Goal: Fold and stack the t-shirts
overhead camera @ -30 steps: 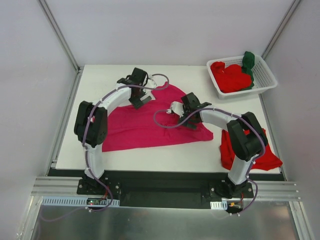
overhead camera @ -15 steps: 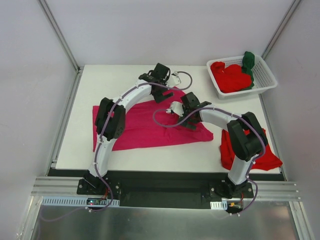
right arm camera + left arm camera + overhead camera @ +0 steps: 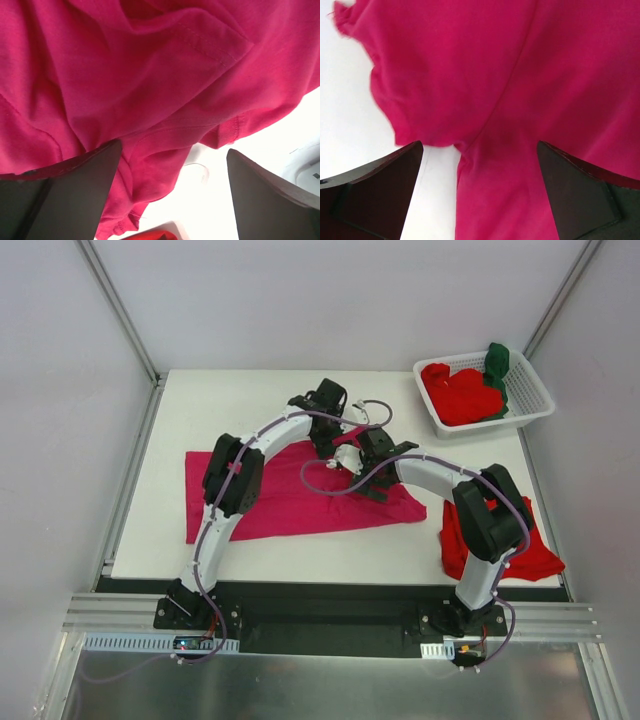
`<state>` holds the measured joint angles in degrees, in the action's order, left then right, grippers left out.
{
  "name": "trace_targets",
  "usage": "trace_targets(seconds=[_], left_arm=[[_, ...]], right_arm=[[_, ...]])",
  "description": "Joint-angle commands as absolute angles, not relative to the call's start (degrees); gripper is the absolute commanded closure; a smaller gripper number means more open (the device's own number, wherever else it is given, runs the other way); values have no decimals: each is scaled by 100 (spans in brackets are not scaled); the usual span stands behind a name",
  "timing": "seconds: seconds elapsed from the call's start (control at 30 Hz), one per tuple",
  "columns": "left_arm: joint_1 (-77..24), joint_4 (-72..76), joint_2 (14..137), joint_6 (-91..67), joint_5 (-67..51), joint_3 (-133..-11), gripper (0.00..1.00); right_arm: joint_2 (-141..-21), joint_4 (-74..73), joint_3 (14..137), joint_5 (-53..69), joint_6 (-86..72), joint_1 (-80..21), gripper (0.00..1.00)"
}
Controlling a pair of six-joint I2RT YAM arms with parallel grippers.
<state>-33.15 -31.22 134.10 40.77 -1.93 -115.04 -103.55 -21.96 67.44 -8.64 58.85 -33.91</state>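
Observation:
A magenta-pink t-shirt (image 3: 290, 495) lies spread on the white table (image 3: 220, 405). My left gripper (image 3: 333, 438) hovers over its far edge, jaws open; in the left wrist view (image 3: 480, 185) pink cloth and a strip of table lie between the fingers, nothing gripped. My right gripper (image 3: 350, 462) sits close beside it, also open; its own view (image 3: 172, 185) shows rumpled pink cloth (image 3: 150, 100) and a hem under the jaws. A red t-shirt (image 3: 505, 550) lies at the near right edge. More red t-shirts (image 3: 462, 395) and a dark green one (image 3: 497, 365) fill the basket.
The white slotted basket (image 3: 530, 390) stands at the far right corner. Grey enclosure walls and metal frame posts (image 3: 120, 310) ring the table. A bit of red cloth (image 3: 150, 235) shows at the bottom of the right wrist view.
My left arm has swung right along the shirt's far edge and now sits next to the right gripper, uncovering the shirt's left side. The right arm has barely moved.

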Motion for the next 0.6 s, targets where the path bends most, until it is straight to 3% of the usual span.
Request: trace_targets(seconds=[0.0, 0.57], left_arm=[[-3296, -3225, 13771, 4289, -405, -12005, 1], [-3305, -3042, 14186, 4570, 193, -12718, 2]], right_arm=[[-10204, -2478, 6900, -721, 5748, -3445, 10], [-9818, -2900, 6575, -466, 5739, -3594, 11]])
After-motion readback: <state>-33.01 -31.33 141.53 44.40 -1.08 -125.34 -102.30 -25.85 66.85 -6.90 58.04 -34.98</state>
